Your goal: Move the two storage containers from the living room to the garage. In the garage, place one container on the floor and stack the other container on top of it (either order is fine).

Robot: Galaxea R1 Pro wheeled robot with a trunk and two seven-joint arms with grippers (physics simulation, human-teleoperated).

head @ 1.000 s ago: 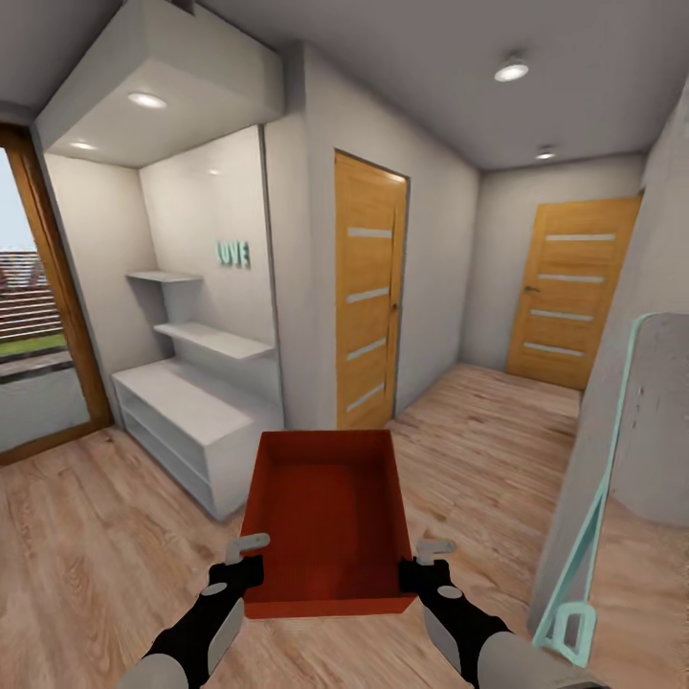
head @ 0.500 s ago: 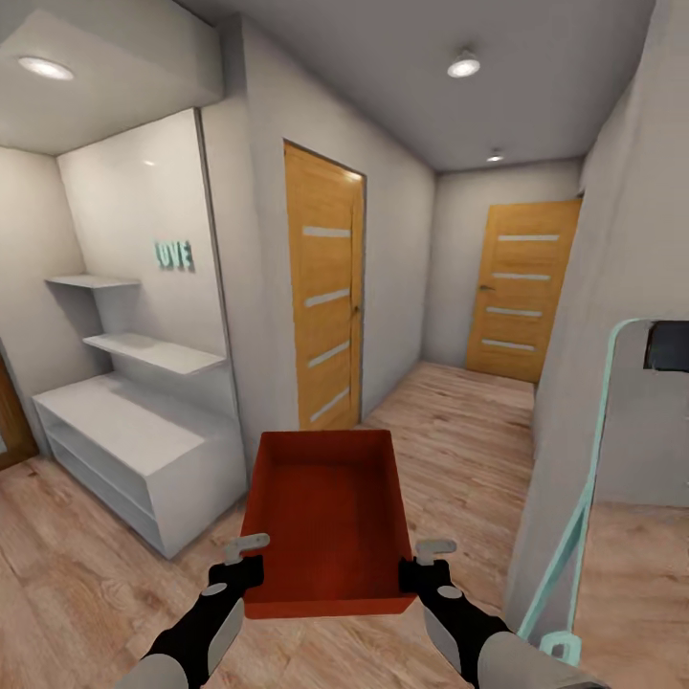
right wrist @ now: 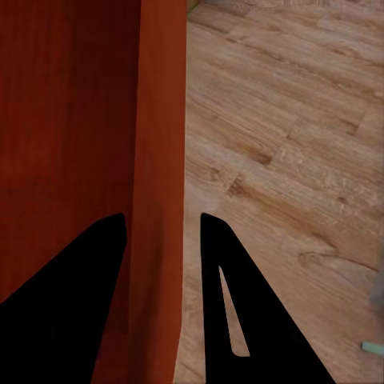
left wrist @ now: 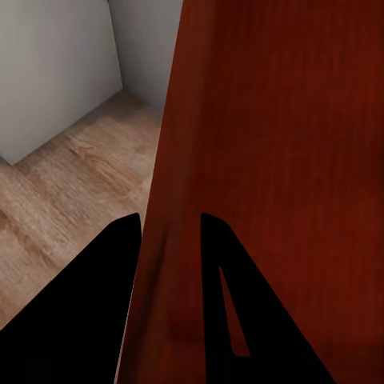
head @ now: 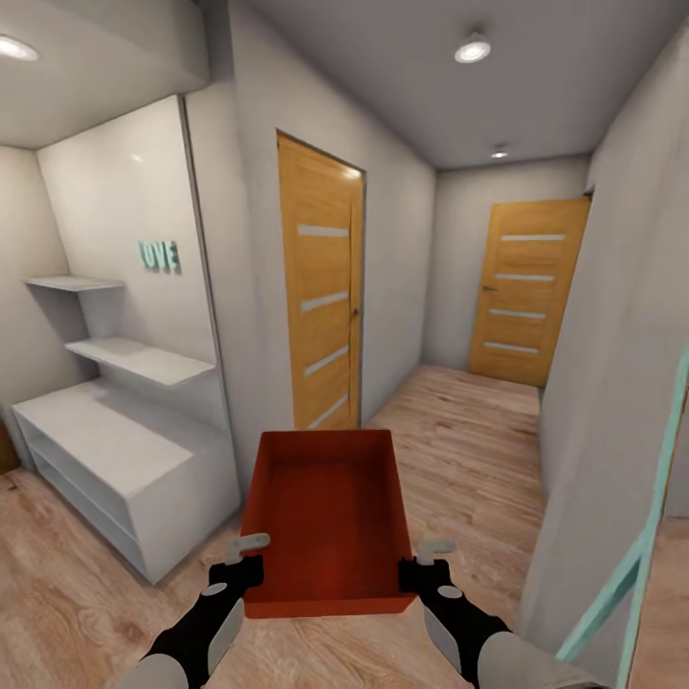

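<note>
While both grippers, left (head: 246,553) and right (head: 424,558), clamp the storage container (head: 328,517), transport calls for driving toward the far door (head: 526,292).

Both arms have pale grey rounded forearm shells that give way to matte black wrist sections with a small grey round cap on top. The left gripper (head: 251,563) and right gripper (head: 417,566) are black blocks, each topped by a light grey, slightly hooked finger (head: 247,545). In the wrist views the fingers (left wrist: 88,312) read as flat black pointed wedges, one on each side bearing a narrow slit-shaped cutout along its length.
</note>
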